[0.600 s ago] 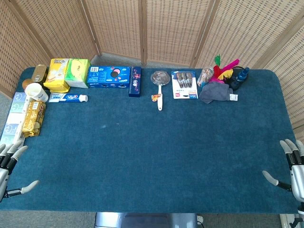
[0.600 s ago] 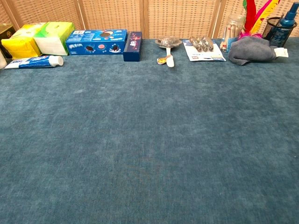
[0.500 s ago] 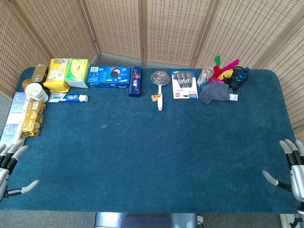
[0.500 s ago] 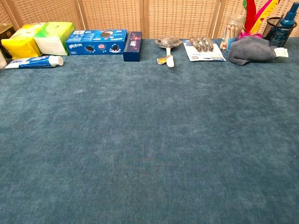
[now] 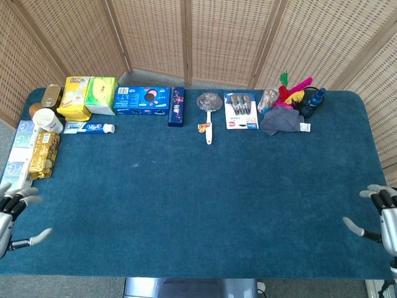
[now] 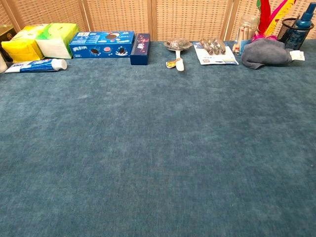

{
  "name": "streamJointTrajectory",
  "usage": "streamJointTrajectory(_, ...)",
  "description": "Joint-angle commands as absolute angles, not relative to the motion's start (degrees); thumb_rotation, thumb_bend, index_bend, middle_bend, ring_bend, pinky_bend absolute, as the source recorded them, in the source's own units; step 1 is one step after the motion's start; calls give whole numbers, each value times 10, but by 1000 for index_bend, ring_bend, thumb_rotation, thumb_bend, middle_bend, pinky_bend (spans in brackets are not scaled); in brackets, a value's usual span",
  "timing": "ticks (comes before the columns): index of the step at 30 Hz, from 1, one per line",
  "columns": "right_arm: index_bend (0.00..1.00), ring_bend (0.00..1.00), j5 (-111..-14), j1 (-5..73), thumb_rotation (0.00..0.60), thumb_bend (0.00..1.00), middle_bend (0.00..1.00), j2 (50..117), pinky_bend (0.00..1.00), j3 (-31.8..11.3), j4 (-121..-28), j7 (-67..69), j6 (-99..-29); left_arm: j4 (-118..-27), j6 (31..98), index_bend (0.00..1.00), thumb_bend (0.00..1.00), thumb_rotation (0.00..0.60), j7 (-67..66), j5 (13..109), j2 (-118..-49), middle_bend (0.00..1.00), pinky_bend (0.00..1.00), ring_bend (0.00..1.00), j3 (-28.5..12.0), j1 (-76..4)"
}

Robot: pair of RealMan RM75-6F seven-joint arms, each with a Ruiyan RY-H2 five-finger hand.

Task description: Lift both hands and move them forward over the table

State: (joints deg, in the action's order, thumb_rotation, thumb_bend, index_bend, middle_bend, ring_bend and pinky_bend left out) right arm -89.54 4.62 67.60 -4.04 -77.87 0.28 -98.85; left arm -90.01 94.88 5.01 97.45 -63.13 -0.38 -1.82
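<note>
Both robot hands sit at the near corners of the desk (image 5: 198,205), head view only; chest view shows neither. Left robot hand (image 5: 13,214) at the near-left edge, empty, fingers (image 5: 28,198) apart with the thumb out toward the desk. Right robot hand (image 5: 381,214) at the near-right edge, empty, fingers spread too, thumb pointing inward.

Change since half a second ago: fingertips on both sides look foreshortened and tipped over where they stood more upright before, and the left robot hand has slipped a little toward the edge. Reads as wrists starting to rotate or lift. Judgement: task barely begun, the robot hands are at the desk's margins, not yet over its middle. Forward travel mostly still to do.

Middle of the blue desk cloth carries nothing to dodge. Left edge: gold snack packet (image 5: 42,155), white paper cup (image 5: 46,119). This is the nearest clutter to the left robot hand's path, so keep inward of it.

Far row, left to right: toothpaste tube (image 5: 89,128), yellow pack (image 5: 73,98), green tissue pack (image 5: 102,94), blue cookie box (image 5: 141,100), dark narrow box (image 5: 177,106), strainer (image 5: 209,105), blister pack (image 5: 240,110), grey cloth (image 5: 282,120), feather toys (image 5: 293,90). All well apart from both robot hands.
</note>
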Motion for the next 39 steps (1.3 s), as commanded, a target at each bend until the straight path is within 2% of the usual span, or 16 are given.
streamJointTrajectory(1,766,862,-923,95,0,0,825,673,899,-63,-757,-14,-955,-862,965,998,0,64,40,984,-671,990,917,965,-52,-57)
streamJointTrajectory(2,789,884,-930,111,0,0,846,670,935,-68,-751,-24,-940,-843,971,1000,0,68,28,992,-686,1000,976,997,-68,-72)
streamJointTrajectory(3,816,905,-932,120,0,0,867,667,972,-70,-749,-30,-929,-831,973,1000,0,71,21,995,-695,1000,994,1000,-77,-81)
streamJointTrajectory(7,859,926,-932,173,0,0,888,645,1000,-84,-756,-109,-853,-762,980,1000,0,90,-13,1042,-734,1000,1000,1000,-115,-145)
streamJointTrajectory(11,870,928,-930,218,0,0,890,616,1000,-99,-781,-221,-788,-688,993,1000,0,88,-27,1108,-757,1000,1000,1000,-132,-209)
streamJointTrajectory(13,872,928,-941,258,0,0,890,590,1000,-105,-800,-350,-727,-649,951,1000,0,84,-78,1157,-754,1000,1000,1000,-131,-267)
streamJointTrajectory(20,872,928,-896,301,0,0,890,548,1000,-120,-906,-549,-634,-671,864,1000,0,86,-170,1199,-740,1000,1000,1000,-111,-334)
streamJointTrajectory(24,872,928,-874,316,0,0,888,546,1000,-116,-938,-623,-602,-672,828,1000,0,91,-191,1203,-744,1000,1000,1000,-99,-361)
streamJointTrajectory(39,874,928,-836,364,0,0,883,567,1000,-90,-964,-819,-537,-651,772,1000,0,91,-261,1230,-791,1000,1000,1000,-84,-458)
